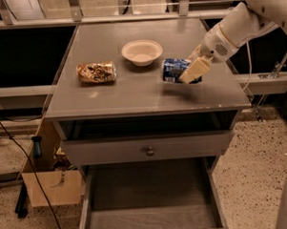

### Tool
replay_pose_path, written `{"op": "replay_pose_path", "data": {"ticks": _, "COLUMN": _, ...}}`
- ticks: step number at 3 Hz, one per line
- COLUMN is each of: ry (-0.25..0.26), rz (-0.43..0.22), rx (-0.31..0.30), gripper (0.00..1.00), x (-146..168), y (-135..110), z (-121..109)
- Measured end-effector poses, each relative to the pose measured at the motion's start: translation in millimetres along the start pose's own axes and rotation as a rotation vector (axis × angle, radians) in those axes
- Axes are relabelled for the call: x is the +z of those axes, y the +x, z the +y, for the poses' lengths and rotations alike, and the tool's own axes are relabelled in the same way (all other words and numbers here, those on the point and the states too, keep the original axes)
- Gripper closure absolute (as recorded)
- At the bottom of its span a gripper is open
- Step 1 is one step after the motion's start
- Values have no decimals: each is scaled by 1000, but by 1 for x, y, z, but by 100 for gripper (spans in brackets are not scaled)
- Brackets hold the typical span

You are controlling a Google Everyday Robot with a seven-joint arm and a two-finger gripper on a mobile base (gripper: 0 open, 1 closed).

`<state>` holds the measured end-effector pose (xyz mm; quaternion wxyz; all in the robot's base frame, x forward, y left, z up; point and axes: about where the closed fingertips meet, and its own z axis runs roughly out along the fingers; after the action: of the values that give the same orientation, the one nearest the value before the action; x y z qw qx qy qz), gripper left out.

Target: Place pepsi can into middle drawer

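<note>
So the pepsi can [172,70] is held up above the counter [133,95], just right of the white bowl [141,52]. The gripper [195,70] is at the can's end farthest from the bowl. The jaws are clamped on it.

The middle drawer [152,202] is pulled out, below the bowl and nearer the camera, under the drawer with the knob [116,150].

How I'd play it: keep the grip, since a can on its side will roll if it gets loose. Then swing away from the bowl and out past the counter's front edge. Only drop down once I'm clear of that knob drawer's front. Set the can low on the drawer floor so it doesn't bounce or roll around. The patterned tan can [96,72] on the bowl's other side isn't in my way.

Stuff I can't see:
- the can's far end, which is behind the gripper
- the open drawer's front, cut off at the bottom
- most of the arm, which runs out of view at the top right
</note>
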<state>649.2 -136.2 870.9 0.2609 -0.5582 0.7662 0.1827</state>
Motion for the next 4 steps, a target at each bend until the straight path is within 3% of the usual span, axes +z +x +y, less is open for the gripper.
{"op": "replay_pose_path", "data": {"ticks": 1, "ry": 41, "rz": 2, "rx": 4, "gripper": 100, "x": -30, "y": 12, "z": 30}}
{"op": "replay_pose_path", "data": {"ticks": 3, "ry": 89, "rz": -2, "rx": 78, "gripper": 100, "x": -56, "y": 57, "z": 126}}
{"op": "replay_pose_path", "data": {"ticks": 4, "ry": 89, "rz": -2, "rx": 78, "gripper": 100, "x": -56, "y": 58, "z": 126}}
